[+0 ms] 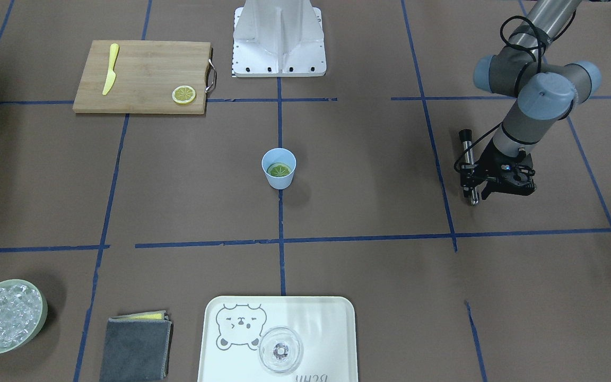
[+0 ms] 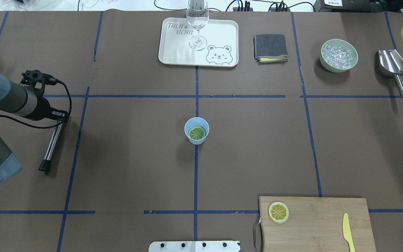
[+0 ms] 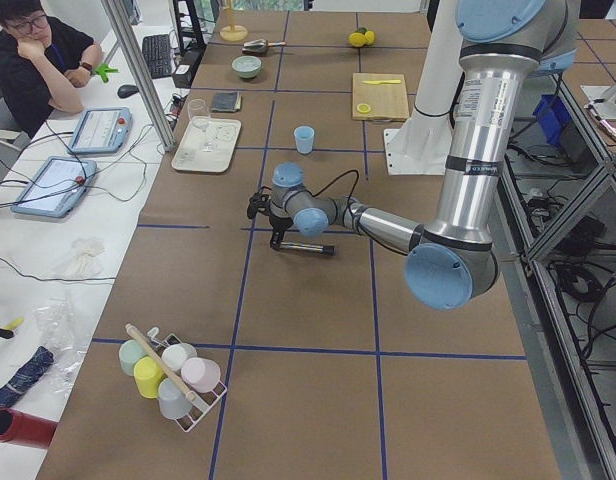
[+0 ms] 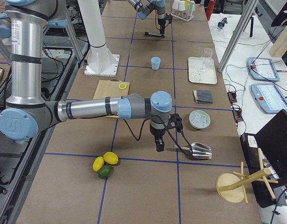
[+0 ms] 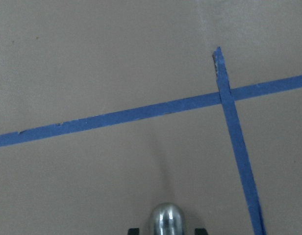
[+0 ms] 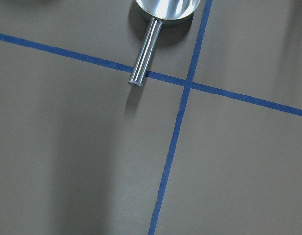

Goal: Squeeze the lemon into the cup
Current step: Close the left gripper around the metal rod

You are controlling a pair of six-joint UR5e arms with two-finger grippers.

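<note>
Where the two arms work, a wide table (image 2: 135,157) covered in brown paper is divided into large squares by blue tape lines (image 2: 196,182). Beyond its far edge runs a white side desk (image 3: 28,250) with two tablets (image 3: 98,128), where a seated person in black (image 3: 43,60) rests chin on hand.

Seen from overhead, a small light-blue plastic cup (image 2: 196,121) stands upright at the table's centre, on a tape line. A thin round greenish-yellow lemon slice (image 2: 197,133) lies flat inside it, at the bottom. From the cup, a cream rectangular tray with a bear drawing (image 2: 177,52) sits at 12 o'clock, with a clear stemmed glass (image 2: 197,24) upright on it. A folded grey cloth (image 2: 270,47) lies at 1 o'clock. A pale green bowl of ice (image 2: 338,69) and a shiny metal scoop (image 2: 392,63) lie toward 2 o'clock. A wooden cutting board (image 2: 320,220) at 5 o'clock carries a brighter yellow citrus slice (image 2: 278,212) and a yellow plastic knife (image 2: 347,232).

The left gripper (image 5: 166,229) is well apart from the cup, at its 9 o'clock, pointing down at the paper. Its fingers are parted around the rounded end of a slim silver metal rod with a black tip (image 2: 52,141), which sticks out sideways. The lemon slice therefore lies at this gripper's 3 o'clock, inside the cup, touching neither gripper nor rod.

The right gripper (image 4: 160,145) hangs over the table's right end, near the scoop's handle. Its fingers are parted wide.
</note>
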